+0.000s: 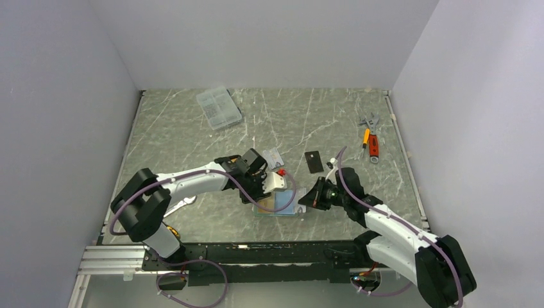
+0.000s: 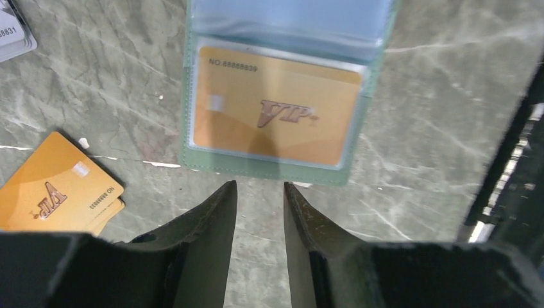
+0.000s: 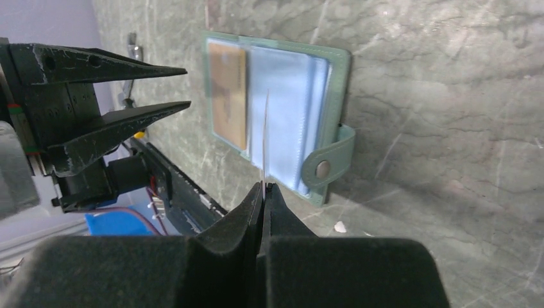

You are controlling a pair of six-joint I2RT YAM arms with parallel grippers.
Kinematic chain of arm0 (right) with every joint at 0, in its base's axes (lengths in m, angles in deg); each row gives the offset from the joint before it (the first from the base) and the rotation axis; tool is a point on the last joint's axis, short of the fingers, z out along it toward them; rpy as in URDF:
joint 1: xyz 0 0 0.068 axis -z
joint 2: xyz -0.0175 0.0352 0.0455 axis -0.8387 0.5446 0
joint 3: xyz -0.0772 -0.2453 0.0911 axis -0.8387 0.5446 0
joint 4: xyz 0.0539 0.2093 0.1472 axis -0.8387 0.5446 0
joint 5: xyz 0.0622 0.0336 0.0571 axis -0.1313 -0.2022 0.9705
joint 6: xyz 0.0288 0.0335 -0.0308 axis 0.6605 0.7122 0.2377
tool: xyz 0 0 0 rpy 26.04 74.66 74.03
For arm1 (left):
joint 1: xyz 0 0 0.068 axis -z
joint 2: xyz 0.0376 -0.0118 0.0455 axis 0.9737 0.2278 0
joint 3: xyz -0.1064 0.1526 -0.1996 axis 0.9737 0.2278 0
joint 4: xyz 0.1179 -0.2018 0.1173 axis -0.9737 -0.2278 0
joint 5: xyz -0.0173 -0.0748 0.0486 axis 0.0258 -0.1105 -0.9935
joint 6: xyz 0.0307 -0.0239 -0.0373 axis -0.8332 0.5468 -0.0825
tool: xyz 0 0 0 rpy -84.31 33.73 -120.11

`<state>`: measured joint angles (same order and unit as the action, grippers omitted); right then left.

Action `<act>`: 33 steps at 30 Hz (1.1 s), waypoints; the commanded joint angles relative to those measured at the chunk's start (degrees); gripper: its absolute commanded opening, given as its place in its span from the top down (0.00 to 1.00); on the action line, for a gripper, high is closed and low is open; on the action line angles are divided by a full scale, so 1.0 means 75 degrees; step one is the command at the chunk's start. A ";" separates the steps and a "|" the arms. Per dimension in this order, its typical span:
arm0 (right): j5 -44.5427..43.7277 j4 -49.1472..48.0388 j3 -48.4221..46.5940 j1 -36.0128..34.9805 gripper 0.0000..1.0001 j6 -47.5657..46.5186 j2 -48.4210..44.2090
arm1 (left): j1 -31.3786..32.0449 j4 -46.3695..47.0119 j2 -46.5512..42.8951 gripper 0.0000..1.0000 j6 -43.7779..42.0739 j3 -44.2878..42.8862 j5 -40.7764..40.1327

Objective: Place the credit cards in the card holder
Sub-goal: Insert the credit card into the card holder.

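The left gripper [image 2: 260,185] has its jaws partly apart with nothing between them, the tips hanging just short of the near edge of the card holder [image 2: 269,168]. Straight ahead of it one orange card [image 2: 276,109] already sits in a clear sleeve, its long side running across the fingers. The loose orange cards [image 2: 54,186], a small stack, lie on the table [image 2: 436,128] just beside the holder, to the left in the wrist view, their long axis slanted to the fingers. A silvery card [image 2: 9,35] lies further off at the top left corner. The left arm looks the nearer to that stack, so the next pick probably calls for a sideways shift and a turn of the wrist. The right gripper [image 3: 264,187] is pinched tight on a thin sheet [image 3: 265,135] standing on edge over the open holder's blue sleeves. It is probably a silvery card held up, though edge-on that cannot be settled.
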<state>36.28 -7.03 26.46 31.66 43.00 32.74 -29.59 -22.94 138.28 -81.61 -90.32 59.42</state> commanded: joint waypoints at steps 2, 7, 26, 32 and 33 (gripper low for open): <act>-0.0459 -0.0635 -0.0003 -0.0047 1.00 -0.0144 0.0392 | 0.0232 0.0536 0.0409 0.62 -0.0477 0.0039 -0.1140; -0.0812 -0.0671 -0.0150 -0.0090 1.00 -0.0322 0.0580 | 0.0314 0.0630 0.0657 0.64 -0.0509 0.0025 -0.1318; -0.1137 -0.1008 -0.0273 -0.0475 1.00 -0.0146 0.0896 | 0.0381 0.0730 0.0455 0.68 -0.0471 0.0355 -0.1262; -0.1160 -0.1098 -0.0290 -0.0575 1.00 -0.0080 0.0988 | 0.0390 0.0747 0.0457 0.69 -0.0454 0.0359 -0.1268; -0.1163 -0.1120 -0.0297 -0.0587 1.00 -0.0077 0.1021 | 0.0398 0.0745 0.0459 0.69 -0.0454 0.0348 -0.1264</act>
<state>28.67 -12.43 26.35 27.90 41.82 40.15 -26.99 -17.86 142.94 -84.08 -88.31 50.16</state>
